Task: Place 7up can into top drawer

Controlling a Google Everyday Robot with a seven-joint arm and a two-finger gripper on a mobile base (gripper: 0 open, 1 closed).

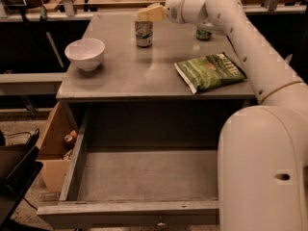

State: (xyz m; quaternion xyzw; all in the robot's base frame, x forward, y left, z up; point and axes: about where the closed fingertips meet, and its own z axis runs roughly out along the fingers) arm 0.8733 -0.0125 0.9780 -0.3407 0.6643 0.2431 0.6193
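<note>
The 7up can [143, 33], pale silver with light green markings, stands upright at the back middle of the grey table [134, 76]. My gripper [148, 14] is at the end of the white arm, which reaches in from the right. It is just above and slightly in front of the can's top and partly covers its rim. The top drawer [144, 173] is pulled fully out below the table's front edge. Its grey inside is bare.
A white bowl [85, 53] sits at the table's left. A green chip bag [210, 71] lies at the right front. A darker green can [203, 33] stands behind the arm. A cardboard box [57, 143] stands on the floor to the left. My white arm body [262, 167] fills the lower right.
</note>
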